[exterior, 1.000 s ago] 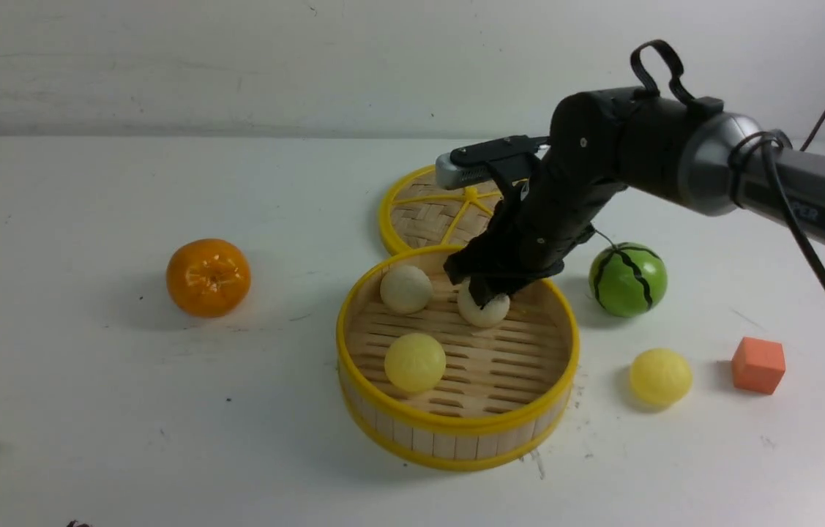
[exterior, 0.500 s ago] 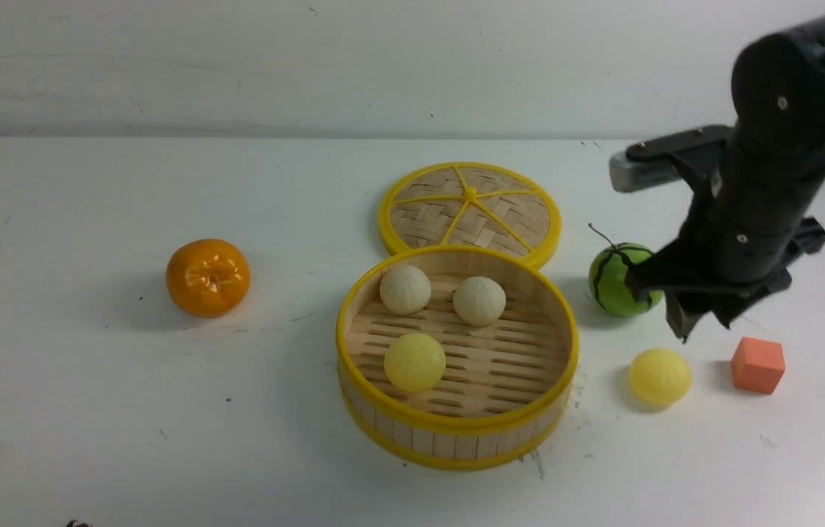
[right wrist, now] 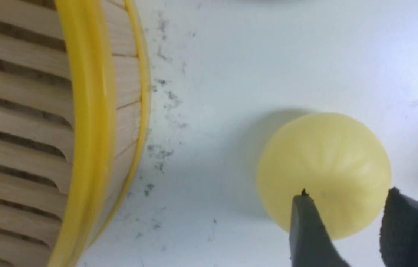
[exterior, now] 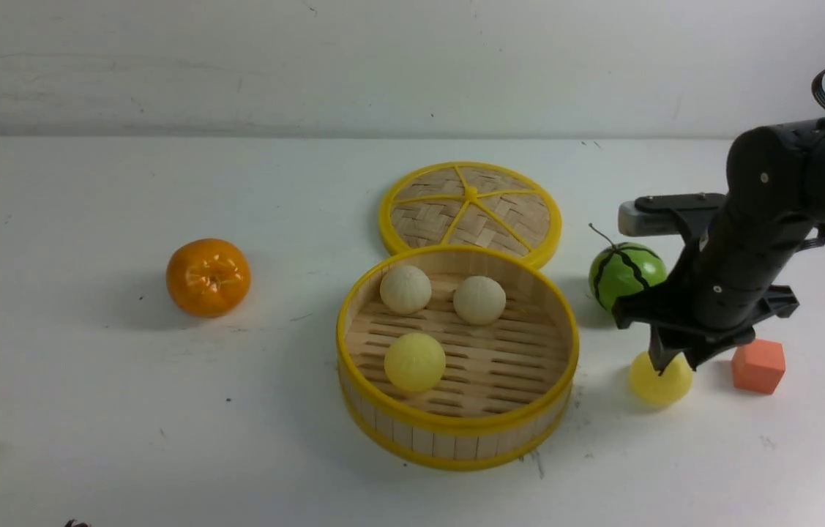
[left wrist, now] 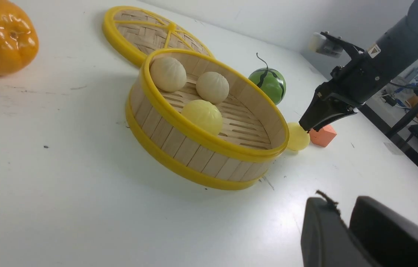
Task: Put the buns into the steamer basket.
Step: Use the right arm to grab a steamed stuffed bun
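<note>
Three of the buns sit in the basket (exterior: 456,443), which stands mid-bench on the white bench (exterior: 90,380). A beige bun (exterior: 405,289) and a second beige bun (exterior: 479,300) lie side by side at the far part of the slatted floor, close but apart. A yellow bun (exterior: 414,361) lies nearer the front, on the left. The fourth bun (exterior: 657,386), also yellow, is out on the bench to the right of the basket, near its wall but clear of it.

The right hand (exterior: 676,360) points down right over that fourth bun. Its fingers (right wrist: 309,230) are parted with a clear gap, one tip over the bun's pleated top and the other at the bun's edge. They are not clamped on it, and I can't tell whether a tip touches it.

The left hand (left wrist: 344,207) shows only in its own wrist view, well back from the basket. It holds nothing and its fingers are close together; whether they quite meet I can't tell.

The lid (exterior: 471,208) lies flat just behind the basket. A melon ball (exterior: 621,274) sits behind the right hand and an orange cube (exterior: 758,366) just to its right. An orange (exterior: 208,277) rests well off to the left
</note>
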{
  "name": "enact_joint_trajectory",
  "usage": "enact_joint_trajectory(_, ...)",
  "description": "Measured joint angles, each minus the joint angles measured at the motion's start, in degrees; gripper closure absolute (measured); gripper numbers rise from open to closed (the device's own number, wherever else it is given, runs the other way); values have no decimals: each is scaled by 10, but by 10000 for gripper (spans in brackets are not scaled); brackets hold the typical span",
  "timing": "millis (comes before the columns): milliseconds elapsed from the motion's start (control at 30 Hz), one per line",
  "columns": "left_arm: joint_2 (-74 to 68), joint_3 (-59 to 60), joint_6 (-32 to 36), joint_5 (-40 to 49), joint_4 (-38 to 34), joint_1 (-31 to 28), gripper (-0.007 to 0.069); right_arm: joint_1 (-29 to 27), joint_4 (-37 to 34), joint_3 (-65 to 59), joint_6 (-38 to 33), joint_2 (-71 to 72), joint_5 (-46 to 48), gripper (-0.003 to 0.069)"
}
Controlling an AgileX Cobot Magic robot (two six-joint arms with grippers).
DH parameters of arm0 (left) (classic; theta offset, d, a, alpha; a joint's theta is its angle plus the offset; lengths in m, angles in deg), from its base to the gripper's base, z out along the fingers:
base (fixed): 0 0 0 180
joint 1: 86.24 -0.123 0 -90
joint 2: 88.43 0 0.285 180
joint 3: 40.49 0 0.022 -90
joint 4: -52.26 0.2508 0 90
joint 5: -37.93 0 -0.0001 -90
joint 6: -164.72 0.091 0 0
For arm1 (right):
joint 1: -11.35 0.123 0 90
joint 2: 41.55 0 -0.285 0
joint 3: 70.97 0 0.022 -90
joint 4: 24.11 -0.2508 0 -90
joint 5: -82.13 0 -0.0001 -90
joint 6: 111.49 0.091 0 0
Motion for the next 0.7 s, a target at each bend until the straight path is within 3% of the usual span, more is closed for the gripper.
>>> enact_joint_trajectory(700,0,0,1,0,0,0,496,0,-8,1,-3,-26,-21,398)
